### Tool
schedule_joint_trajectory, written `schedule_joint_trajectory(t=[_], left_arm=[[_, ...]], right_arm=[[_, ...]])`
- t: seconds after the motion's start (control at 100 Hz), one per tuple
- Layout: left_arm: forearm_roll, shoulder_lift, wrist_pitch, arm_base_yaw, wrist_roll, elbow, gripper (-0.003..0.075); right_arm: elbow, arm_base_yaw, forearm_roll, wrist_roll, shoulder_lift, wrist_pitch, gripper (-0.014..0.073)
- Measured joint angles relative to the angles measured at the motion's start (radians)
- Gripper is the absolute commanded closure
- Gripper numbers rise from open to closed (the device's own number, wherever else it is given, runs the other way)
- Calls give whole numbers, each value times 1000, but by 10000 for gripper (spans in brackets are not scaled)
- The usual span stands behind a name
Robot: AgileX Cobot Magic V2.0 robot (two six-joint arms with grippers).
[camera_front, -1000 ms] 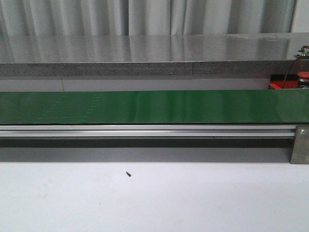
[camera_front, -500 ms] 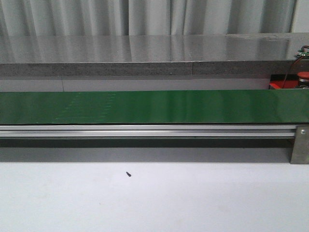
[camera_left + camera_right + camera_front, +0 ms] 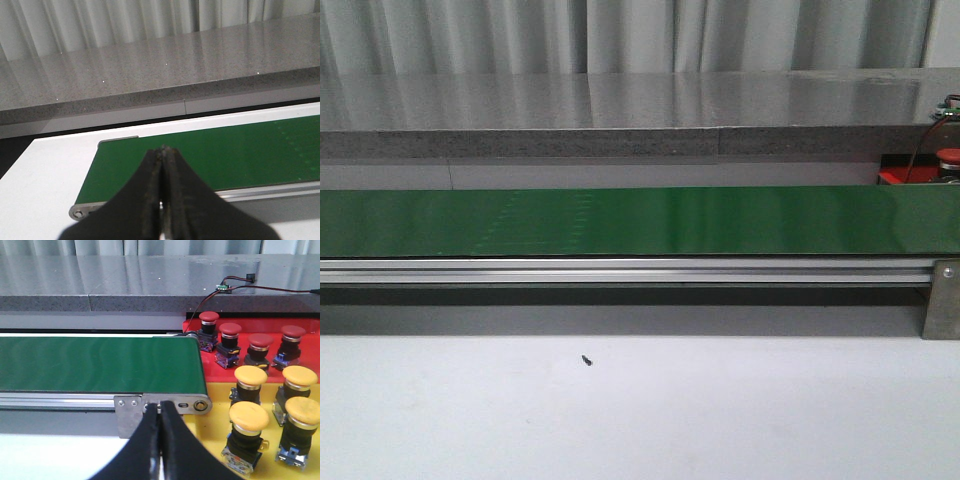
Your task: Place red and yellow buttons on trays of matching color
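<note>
Green conveyor belt with a glossy surface runs across the front view, carried on a silver aluminium rail. Behind it stands a grey speckled stone counter before pale curtains. At the far right, past the belt's end, a sliver of flat bright red tray shows with one red-capped button on it. A tiny dark speck lies on the white table. Neither arm appears here.

From the left wrist view, the black left gripper hangs over the belt's rounded end, its two fingers pressed together with nothing between them.

From the right wrist view, the black right gripper has its fingers closed against each other, empty, just before the belt's metal end bracket. Beyond the belt end, four red dome-capped buttons stand in a row on the red tray. Just beside it, a flat yellow tray carries four yellow dome-capped buttons in two pairs. Thin wires trail over the counter.
</note>
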Motion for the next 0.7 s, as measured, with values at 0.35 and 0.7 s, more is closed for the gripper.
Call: schedule_joint_trajectory(t=[0.35, 0.7], left_arm=[[24, -206, -24, -4, -71, 197, 740], [36, -206, -102, -4, -102, 197, 740]], right_arm=[[0, 0, 0, 0, 0, -1, 664], [0, 0, 0, 0, 0, -1, 664]])
